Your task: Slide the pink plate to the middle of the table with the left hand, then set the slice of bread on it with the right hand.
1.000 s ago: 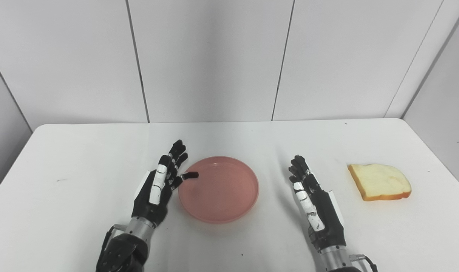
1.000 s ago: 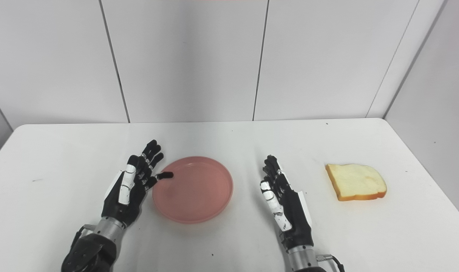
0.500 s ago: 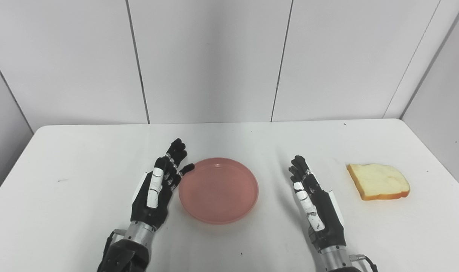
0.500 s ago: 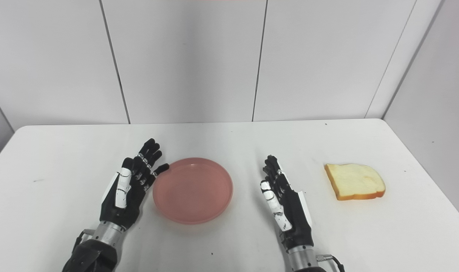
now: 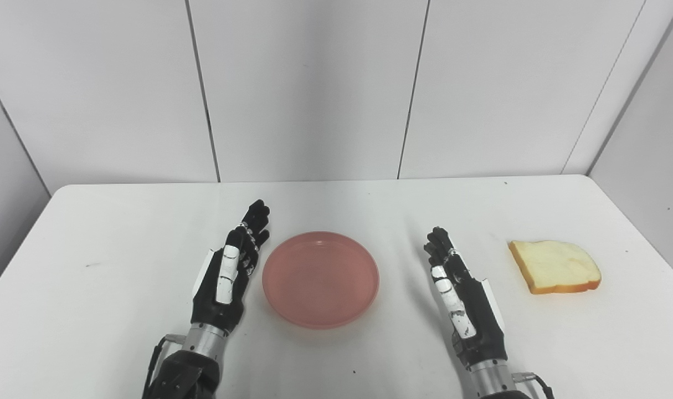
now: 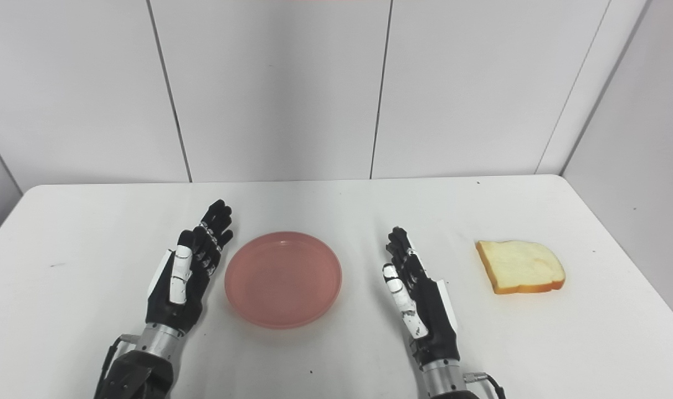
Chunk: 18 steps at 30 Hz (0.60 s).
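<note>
- The right hand (image 5: 466, 293) is nearest to the camera, with straight fingers spread a little, holding nothing.
- The left hand (image 5: 228, 271) is also flat and empty, just beside the plate (image 5: 320, 279), not touching it.
- The plate lies near the middle of the table (image 5: 120, 249), between both hands.
- The bread (image 5: 556, 266) lies to the right of the right hand and a little farther, its long side across the table; this hand is clearly the nearer one.

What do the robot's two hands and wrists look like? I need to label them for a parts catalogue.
Both the left hand and the right hand are black, jointed, human-shaped hands with white panels along one finger and on the edge of the palm. Each sits on a silver metal wrist cuff above a black forearm, with a thin dark cable looping out beside the wrist.
</note>
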Tool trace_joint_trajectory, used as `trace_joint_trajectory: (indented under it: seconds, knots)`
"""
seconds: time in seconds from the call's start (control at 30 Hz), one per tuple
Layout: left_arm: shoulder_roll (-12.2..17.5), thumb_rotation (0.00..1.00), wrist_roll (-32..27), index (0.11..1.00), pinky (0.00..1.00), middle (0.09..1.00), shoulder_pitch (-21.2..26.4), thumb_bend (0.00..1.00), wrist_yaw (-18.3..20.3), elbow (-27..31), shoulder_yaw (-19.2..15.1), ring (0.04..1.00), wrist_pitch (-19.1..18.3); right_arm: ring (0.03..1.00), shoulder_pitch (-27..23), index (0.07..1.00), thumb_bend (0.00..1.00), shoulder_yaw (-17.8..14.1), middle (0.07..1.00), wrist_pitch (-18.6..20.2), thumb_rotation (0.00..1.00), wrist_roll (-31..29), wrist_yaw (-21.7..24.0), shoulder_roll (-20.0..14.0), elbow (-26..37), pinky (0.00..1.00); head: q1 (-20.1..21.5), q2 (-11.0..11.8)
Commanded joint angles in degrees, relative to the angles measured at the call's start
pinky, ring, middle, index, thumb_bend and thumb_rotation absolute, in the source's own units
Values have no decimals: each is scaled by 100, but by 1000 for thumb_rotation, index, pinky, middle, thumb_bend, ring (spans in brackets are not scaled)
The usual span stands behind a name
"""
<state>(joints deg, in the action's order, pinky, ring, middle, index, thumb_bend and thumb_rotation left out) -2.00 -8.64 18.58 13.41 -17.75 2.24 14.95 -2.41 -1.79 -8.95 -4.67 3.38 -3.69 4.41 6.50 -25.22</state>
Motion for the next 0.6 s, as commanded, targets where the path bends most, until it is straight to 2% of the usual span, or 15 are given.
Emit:
trace_joint_trajectory:
  seconds: [0.0, 0.3, 0.57]
  knots:
    - [36, 1000, 84, 909, 1000, 955, 65, 759, -40, -74, 8, 1000, 216, 943, -147, 944, 654, -29, 946, -64, 777, -37, 4, -17, 129, 987, -8, -7]
    - [131, 1000, 261, 931, 1000, 988, 80, 748, -43, -158, 142, 1000, -172, 943, -147, 942, 665, -27, 945, -71, 772, -44, -2, -5, 130, 988, 0, -13]
    - [190, 1000, 312, 935, 1000, 1000, 143, 739, 12, -392, 246, 1000, -198, 941, -139, 942, 660, -27, 947, -61, 772, -20, -10, -17, 139, 985, 0, -11]
